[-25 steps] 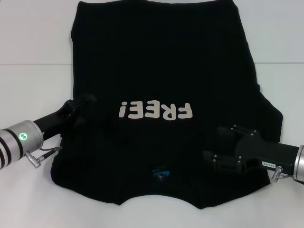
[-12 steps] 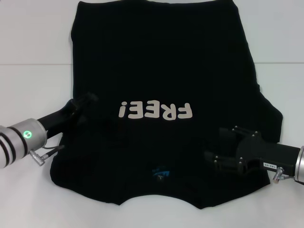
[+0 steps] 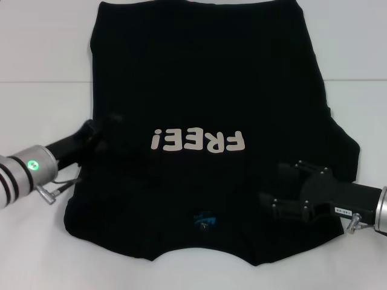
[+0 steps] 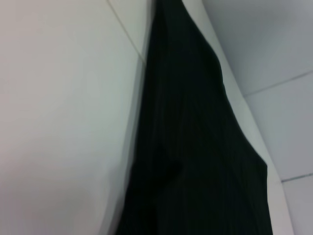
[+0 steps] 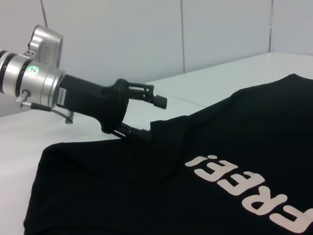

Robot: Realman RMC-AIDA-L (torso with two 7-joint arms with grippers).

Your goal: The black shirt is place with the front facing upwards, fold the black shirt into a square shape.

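- The tabletop (image 3: pixel 42 54) carries the black shirt (image 3: pixel 205 78), spread flat and front up, white "FREE!" lettering (image 3: pixel 198 141) lying between my two tools.
- The collar end, with its small blue neck label (image 3: pixel 204 219), lies nearest my body; the hem lies far ahead of both tools.
- My left tool (image 5: pixel 139 115) sits at the shirt's left sleeve edge. Its fingers stand apart, one above the cloth and one at the raised fold of the edge, not closed on it.
- My right tool (image 3: pixel 279 184) rests over the shirt's right shoulder area, fingers spread apart, holding nothing.
- I judge the cloth light, soft and limp: it will sag and drag when lifted, so each tool should pinch the sleeve edge or shoulder seam firmly.
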